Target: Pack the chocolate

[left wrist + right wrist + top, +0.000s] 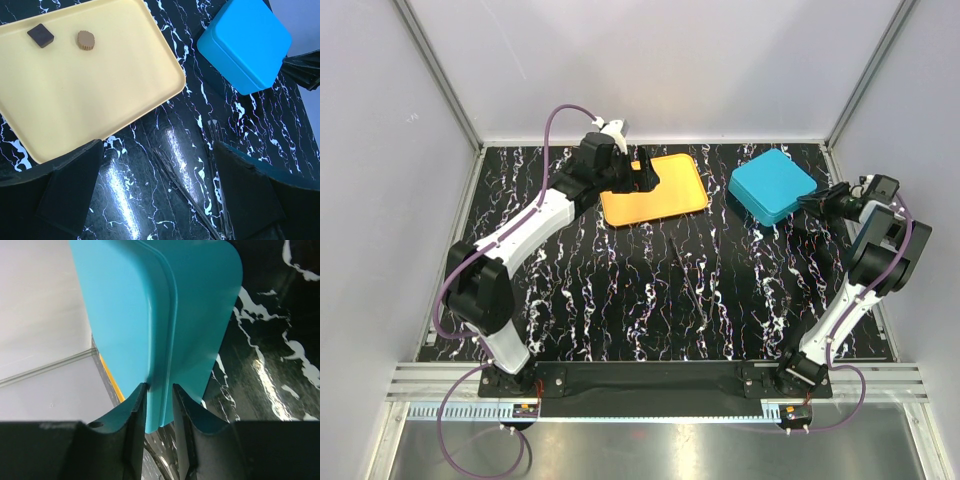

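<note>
- Your right fingers [134, 422] are clamped on the rim of the teal box [150, 315]; readying it looks like the current step.
- Your left fingers [75, 180] are spread, empty, over the tabletop [165, 150].
- Two chocolate [86, 40] pieces sit on the orange tray [90, 95]; next, centre the left fingers over one.

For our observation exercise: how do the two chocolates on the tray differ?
The square chocolate is dark brown; the round chocolate is lighter tan. The square chocolate has straight edges, the round chocolate a ridged rim. Both are small and lie flat on the tray, apart.
</note>
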Controlling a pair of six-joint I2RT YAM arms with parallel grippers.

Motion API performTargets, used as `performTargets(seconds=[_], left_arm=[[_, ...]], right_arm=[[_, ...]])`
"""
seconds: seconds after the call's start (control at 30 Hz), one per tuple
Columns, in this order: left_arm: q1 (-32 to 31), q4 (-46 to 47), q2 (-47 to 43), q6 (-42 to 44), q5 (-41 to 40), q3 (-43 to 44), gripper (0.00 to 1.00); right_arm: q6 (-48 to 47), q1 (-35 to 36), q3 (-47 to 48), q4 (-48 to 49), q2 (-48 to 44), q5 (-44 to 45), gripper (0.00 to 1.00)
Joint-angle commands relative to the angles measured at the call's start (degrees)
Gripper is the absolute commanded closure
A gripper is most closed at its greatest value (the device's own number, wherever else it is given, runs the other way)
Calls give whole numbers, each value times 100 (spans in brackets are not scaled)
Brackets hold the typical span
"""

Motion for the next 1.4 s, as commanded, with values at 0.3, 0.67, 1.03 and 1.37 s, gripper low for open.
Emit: performTargets(seconds=[0.3, 0.67, 1.03, 1.37], left_arm=[[-47, 154, -325, 66, -138, -27, 2], [-47, 163, -325, 66, -156, -1, 2], [-47, -75, -606, 31, -60, -185, 2], [-39, -671, -1397, 330, -270, -431, 1]], right_arm=[[-609, -121, 348, -770, -702, 945, 67], [-522, 37, 744, -876, -878, 656, 80], [1612, 530, -327, 2876, 404, -488, 90], [675, 863, 601, 1763, 257, -435, 92]])
